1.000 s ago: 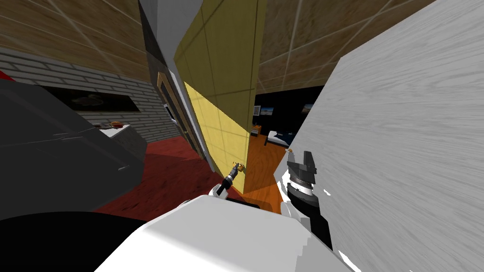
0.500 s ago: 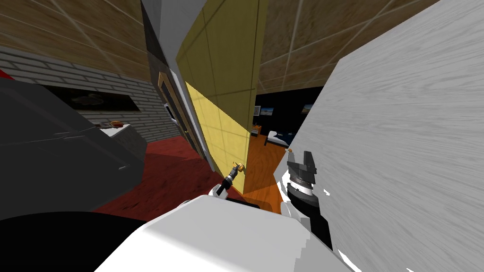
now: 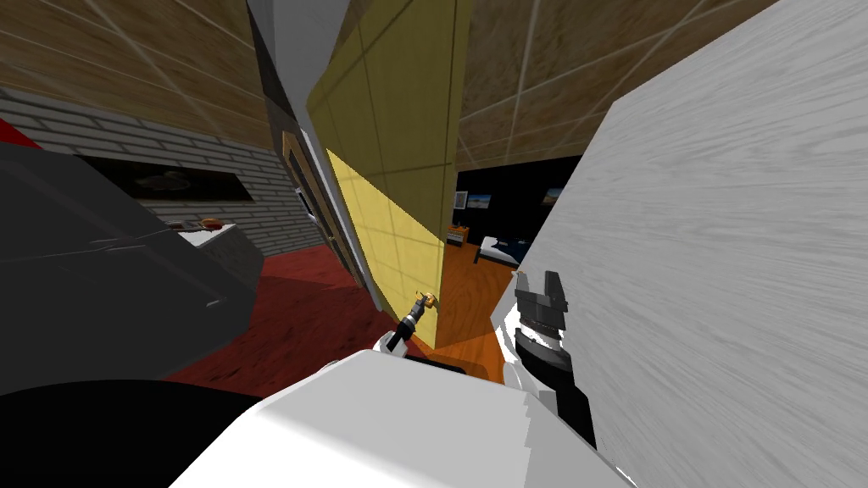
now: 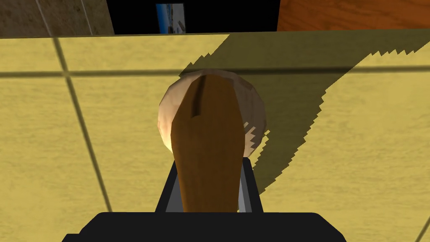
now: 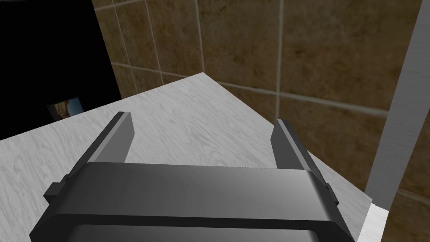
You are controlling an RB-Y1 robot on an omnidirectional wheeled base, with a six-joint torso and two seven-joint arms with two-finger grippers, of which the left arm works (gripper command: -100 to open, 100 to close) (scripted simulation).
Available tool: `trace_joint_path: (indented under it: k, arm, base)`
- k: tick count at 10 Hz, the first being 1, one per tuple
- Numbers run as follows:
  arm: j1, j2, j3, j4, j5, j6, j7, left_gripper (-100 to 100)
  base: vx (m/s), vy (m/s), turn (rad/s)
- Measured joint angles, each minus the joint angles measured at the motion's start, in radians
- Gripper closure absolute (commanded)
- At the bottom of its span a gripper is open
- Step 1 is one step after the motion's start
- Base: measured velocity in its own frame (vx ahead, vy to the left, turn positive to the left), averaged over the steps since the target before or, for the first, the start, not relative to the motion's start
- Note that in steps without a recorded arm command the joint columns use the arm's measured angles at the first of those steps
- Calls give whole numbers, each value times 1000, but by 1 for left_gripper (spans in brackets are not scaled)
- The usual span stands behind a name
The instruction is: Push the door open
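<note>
A yellow panelled door (image 3: pixel 390 220) stands ajar in front of me, and it fills the background of the left wrist view as the door (image 4: pixel 336 147). Its brown lever handle (image 4: pixel 208 147) rises from a round pale plate (image 4: pixel 254 109). My left gripper (image 4: pixel 208 176) is shut on the handle, with the fingers (image 4: pixel 173 199) pressing its sides. In the head view the left gripper (image 3: pixel 421 303) sits at the small gold handle (image 3: pixel 430 298) near the door's free edge. My right gripper (image 3: pixel 542 292) hangs open beside a white wall, and the right gripper (image 5: pixel 201 119) holds nothing.
A white grained wall (image 3: pixel 720 254) runs close along my right. Dark grey furniture (image 3: pixel 102 280) bulks at the left on a red floor (image 3: pixel 314 313). Past the door's edge an orange wood floor (image 3: pixel 466 288) leads to a bed (image 3: pixel 500 247) before a black area.
The whole head view has shifted slightly, so I have moved a little. The left gripper stays at the handle and the right arm holds its place.
</note>
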Motion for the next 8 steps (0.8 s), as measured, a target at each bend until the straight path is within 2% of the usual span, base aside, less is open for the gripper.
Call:
trace_joint_path:
  k: [1, 2, 3, 4, 5, 6, 8]
  arm:
    - [19, 5, 6, -38, 2, 18, -4, 100]
    - [1, 2, 14, -15, 6, 12, -7, 100]
    - [4, 6, 25, -15, 12, 9, -10, 100]
    - [-10, 1, 39, 11, 18, -2, -17, 100]
    - [-1, 2, 51, -3, 23, 5, -25, 100]
    - [-9, 5, 62, 5, 28, 10, -27, 100]
    - [-14, 5, 88, 17, 40, 3, -37, 100]
  base:
    - [135, -82, 19]
    - [182, -105, 56]
    - [158, -116, 69]
    - [153, -129, 79]
    - [162, -121, 70]
    - [140, -120, 47]
    - [148, -138, 60]
